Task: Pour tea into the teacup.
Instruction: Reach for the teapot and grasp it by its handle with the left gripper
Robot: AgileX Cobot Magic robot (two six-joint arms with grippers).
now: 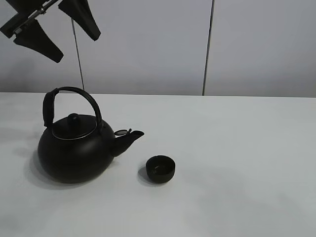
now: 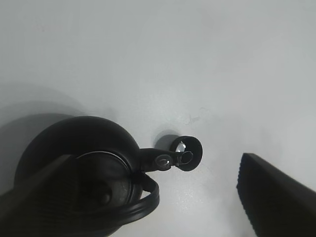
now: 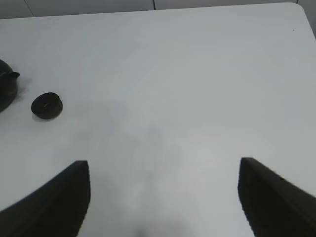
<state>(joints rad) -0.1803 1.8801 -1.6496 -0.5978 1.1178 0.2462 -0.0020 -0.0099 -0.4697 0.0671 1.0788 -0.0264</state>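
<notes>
The small round black handleless teacup (image 1: 161,169) stood upright just beyond the spout of the big round black kettle (image 1: 74,153), apart from it on the white table (image 1: 237,148). No tea stream showed. The left gripper (image 1: 76,46) hung well above the kettle's arched handle, jaws spread wide and empty. The right gripper (image 3: 163,165), well away from the kettle on the cup's side, was equally wide and empty. An off-centre grip on that handle would likely let the heavy kettle swing. A hasty tilt could send tea past the narrow cup or knock it.
</notes>
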